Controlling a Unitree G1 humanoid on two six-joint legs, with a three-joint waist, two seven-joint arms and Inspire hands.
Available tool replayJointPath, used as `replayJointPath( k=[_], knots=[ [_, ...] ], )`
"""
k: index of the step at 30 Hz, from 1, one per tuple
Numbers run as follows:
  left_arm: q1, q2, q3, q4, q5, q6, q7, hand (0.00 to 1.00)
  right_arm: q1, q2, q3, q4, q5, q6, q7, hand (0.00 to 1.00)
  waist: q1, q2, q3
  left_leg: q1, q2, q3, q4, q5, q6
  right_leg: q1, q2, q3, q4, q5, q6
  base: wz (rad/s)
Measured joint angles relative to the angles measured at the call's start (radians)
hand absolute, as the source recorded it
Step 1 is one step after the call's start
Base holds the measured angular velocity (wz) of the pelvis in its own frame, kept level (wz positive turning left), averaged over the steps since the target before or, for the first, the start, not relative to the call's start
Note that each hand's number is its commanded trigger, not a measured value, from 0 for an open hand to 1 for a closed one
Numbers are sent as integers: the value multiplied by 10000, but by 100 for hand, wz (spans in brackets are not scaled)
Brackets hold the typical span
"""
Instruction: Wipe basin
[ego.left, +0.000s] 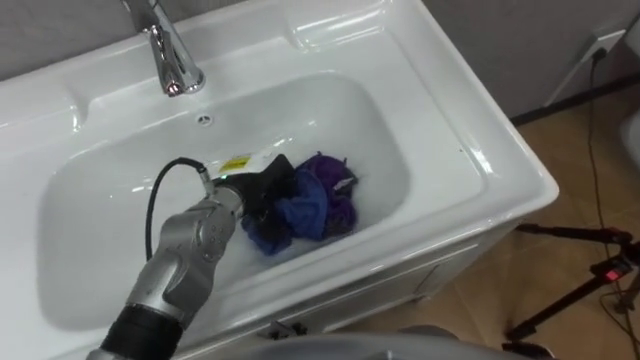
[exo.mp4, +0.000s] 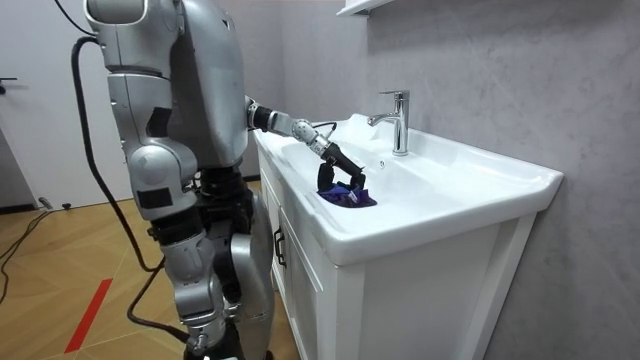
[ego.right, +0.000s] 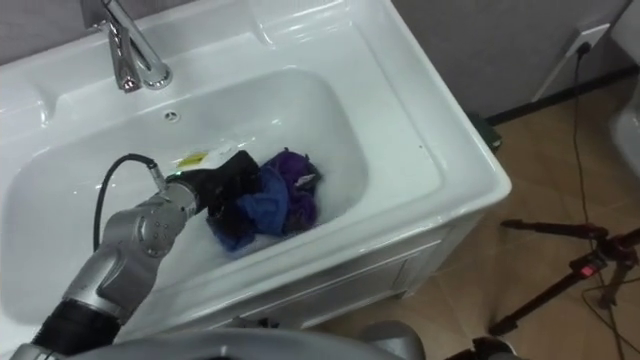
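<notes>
Basin (ego.left: 450, 110), white and set on a white cabinet (exo.mp4: 310, 290), holds the cloth (ego.left: 315, 205) on its floor, a little toward the right end of the bowl and closer to the front wall than to the back one. The robot stands at the front edge and reaches over it with its left arm. The dark left hand (ego.left: 265, 188) sits on the left side of the cloth, its fingers curled down into the folds and gripping them. The cloth is crumpled into a heap, blue nearest the hand and purple on its right and far side, where it spreads out from under the fingers toward the bowl's right wall. On the hand's back is a small yellow label (ego.left: 235, 163); its print is too small to read, and no other writing can be made out. Beyond that, the round overflow hole (ego.left: 204, 120) sits in the back wall. A chrome faucet (ego.left: 170, 55) stands on the rear ledge, left of centre.
</notes>
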Motion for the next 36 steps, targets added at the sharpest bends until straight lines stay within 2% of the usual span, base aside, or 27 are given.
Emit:
replayJointPath(
  k=[2, 4, 5, 7, 8, 9, 10, 15, 18, 22, 26, 34, 36],
  knots=[
    [195, 380, 537, 363, 97, 41, 323, 100, -6, -57, -357, -19, -370, 111, 166, 0, 8, 11, -9, 16, 19, 5, -22, 7, -14, -16, 64, 34, -17, 10, -19, -7],
    [546, 910, 1290, 1115, 625, 54, 1191, 100, 41, -196, -721, -169, -866, 256, 293, 0, 55, 36, -55, 65, 10, 5, -67, 9, -35, 2, 146, 54, -43, 23, -48, -10],
    [631, 1046, 1451, 1293, 857, 75, 1441, 100, 62, -224, -795, -239, -920, 282, 297, 0, 97, 31, -63, 67, 1, 23, -68, 10, -39, -7, 159, 73, -26, 25, -62, -16],
    [1215, 1417, 1749, 1416, 1655, 369, 2448, 100, 139, -366, -873, -406, -1058, 280, 289, 0, 304, 6, -129, 80, 22, 131, -91, 50, -106, -26, 218, 200, -25, 44, -118, -13],
    [1326, 1436, 1762, 1420, 1786, 407, 2648, 100, 179, -421, -898, -441, -1096, 278, 289, 0, 321, 11, -160, 93, 30, 158, -85, 53, -112, -34, 220, 198, -38, 46, -123, 0],
    [1525, 1411, 1703, 1495, 2038, 410, 3021, 100, 205, -509, -1096, -473, -1172, 277, 289, 0, 333, 19, -244, 147, 41, 168, -82, 60, -124, -7, 220, 200, -46, 41, -132, -5],
    [1615, 1356, 1694, 1637, 2269, 410, 3308, 100, 240, -569, -1210, -533, -1167, 270, 292, 0, 375, -2, -286, 250, 65, 229, -114, 76, -150, 32, 214, 264, -61, 52, -167, -11],
    [1662, 1351, 1693, 2501, 2685, 426, 4052, 100, 550, -662, -1552, -804, -1173, 239, 272, 0, 292, 3, -382, 494, 236, 310, -170, 176, -313, 346, 388, 359, -380, 212, -386, -14],
    [1662, 1337, 1696, 3031, 2648, 589, 4454, 100, 757, -625, -1535, -830, -1171, 447, 283, 0, 311, 39, -384, 602, 317, 293, -188, 239, -411, 381, 495, 543, -343, 217, -514, -20],
    [1662, 1216, 1732, 3407, 2817, 1030, 4590, 100, 862, -617, -1548, -865, -1423, 750, 274, 0, 352, 79, -385, 625, 383, 283, -136, 333, -555, 367, 579, 592, -310, 194, -670, -13],
    [1661, 1032, 1731, 3662, 3084, 1362, 4753, 100, 856, -611, -1547, -884, -1450, 729, 251, 0, 369, 109, -382, 778, 425, 211, -162, 347, -577, 497, 644, 590, -325, 155, -785, 0],
    [1659, 1009, 1732, 3980, 3233, 1799, 4851, 100, 839, -614, -1528, -871, -1328, 719, -206, 0, 468, 132, -372, 766, 569, 223, -223, 417, -695, 538, 787, 556, -381, 80, -1010, 2],
    [1657, 1008, 1732, 4145, 3234, 1812, 5050, 100, 842, -614, -1528, -861, -1198, 722, -267, 0, 471, 140, -370, 760, 594, 220, -227, 424, -708, 538, 815, 557, -394, 64, -1053, 0]
  ],
)
